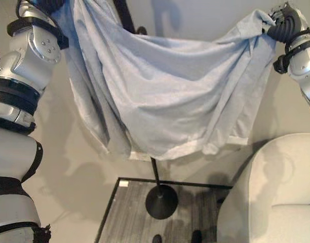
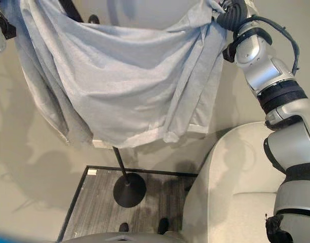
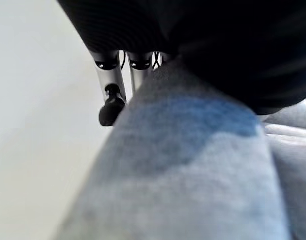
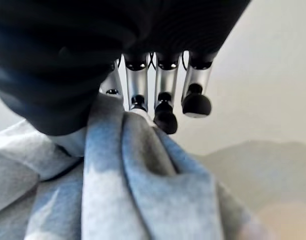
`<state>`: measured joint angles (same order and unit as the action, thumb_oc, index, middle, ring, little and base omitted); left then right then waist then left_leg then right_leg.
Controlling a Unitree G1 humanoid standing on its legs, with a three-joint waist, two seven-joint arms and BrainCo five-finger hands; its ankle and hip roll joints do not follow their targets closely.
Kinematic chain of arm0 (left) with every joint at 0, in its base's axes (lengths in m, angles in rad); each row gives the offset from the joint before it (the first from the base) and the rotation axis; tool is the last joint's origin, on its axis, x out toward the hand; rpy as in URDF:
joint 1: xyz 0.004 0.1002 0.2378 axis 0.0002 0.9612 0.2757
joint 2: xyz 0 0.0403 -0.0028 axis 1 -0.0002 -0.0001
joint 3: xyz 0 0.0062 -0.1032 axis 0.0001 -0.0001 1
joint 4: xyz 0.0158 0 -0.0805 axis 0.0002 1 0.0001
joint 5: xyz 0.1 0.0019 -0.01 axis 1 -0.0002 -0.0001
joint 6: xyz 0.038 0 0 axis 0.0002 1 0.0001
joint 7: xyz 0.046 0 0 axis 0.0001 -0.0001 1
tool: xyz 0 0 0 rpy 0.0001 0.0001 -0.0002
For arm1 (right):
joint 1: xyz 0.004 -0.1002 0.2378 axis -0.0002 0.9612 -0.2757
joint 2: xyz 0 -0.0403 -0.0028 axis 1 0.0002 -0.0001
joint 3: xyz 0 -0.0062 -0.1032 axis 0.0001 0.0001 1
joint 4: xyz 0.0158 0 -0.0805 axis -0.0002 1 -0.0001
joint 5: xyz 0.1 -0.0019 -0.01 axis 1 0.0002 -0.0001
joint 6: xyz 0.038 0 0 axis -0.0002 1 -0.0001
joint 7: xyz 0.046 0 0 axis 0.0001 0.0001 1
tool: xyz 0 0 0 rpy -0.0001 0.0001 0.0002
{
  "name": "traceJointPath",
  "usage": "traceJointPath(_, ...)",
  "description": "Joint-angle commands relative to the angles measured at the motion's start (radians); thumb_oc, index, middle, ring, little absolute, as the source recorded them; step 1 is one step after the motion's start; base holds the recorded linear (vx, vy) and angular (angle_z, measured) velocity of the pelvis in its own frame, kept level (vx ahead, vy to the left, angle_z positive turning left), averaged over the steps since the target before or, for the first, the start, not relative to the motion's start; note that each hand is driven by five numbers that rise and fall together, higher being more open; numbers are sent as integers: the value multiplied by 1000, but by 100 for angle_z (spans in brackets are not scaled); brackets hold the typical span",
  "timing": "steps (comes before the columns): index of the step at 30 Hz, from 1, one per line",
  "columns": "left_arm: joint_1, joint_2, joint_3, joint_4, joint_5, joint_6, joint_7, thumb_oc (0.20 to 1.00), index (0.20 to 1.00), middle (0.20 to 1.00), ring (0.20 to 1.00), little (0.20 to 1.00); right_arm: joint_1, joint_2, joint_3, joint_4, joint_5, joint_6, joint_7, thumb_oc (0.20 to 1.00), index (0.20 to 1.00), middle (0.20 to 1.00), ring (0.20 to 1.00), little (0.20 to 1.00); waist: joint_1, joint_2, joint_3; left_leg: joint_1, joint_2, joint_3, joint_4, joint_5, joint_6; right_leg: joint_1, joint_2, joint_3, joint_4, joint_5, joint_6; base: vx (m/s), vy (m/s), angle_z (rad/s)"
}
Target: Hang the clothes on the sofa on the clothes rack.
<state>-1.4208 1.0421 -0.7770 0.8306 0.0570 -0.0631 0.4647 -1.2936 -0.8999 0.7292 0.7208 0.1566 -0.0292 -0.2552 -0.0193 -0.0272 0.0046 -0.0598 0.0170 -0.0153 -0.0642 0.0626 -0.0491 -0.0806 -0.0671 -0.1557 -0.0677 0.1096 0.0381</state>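
**What the cloth and the edges hide**

The cloth (image 1: 170,96) covers most of the rack (image 1: 156,174): its pole shows below the hem and as a dark slanted piece at the top edge, and the stretch between is hidden. How the cloth lies on the rack cannot be told.

The left hand (image 3: 113,85) is cut off by the top edge in the eye views. In its wrist view the cloth hides most of the fingers, so their grip cannot be read.

The right hand (image 2: 231,15) is partly cut by the top edge.

The sofa (image 1: 276,192) runs out of the lower right corner.

Two small dark shapes (image 1: 195,236) at the bottom edge are too cut off to name.
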Motion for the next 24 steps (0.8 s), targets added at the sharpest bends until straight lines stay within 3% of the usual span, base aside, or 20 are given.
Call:
traceJointPath(1,-73,49,31,66,18,1,32,200,200,200,200,200,-94,-58,-5,58,9,-23,-14,200,200,200,200,200,42,-22,4,97,55,11,-23,-58,-32,124,-88,51,-20,-68,148,11,51,-2)
traceJointPath(24,206,120,223,-2,14,-7,30,200,200,200,200,200,36,-32,-68,-31,-29,-38,7,200,200,200,200,200,72,-31,2,150,46,31,-23,-94,-18,152,-132,18,-14,-59,172,1,7,0)
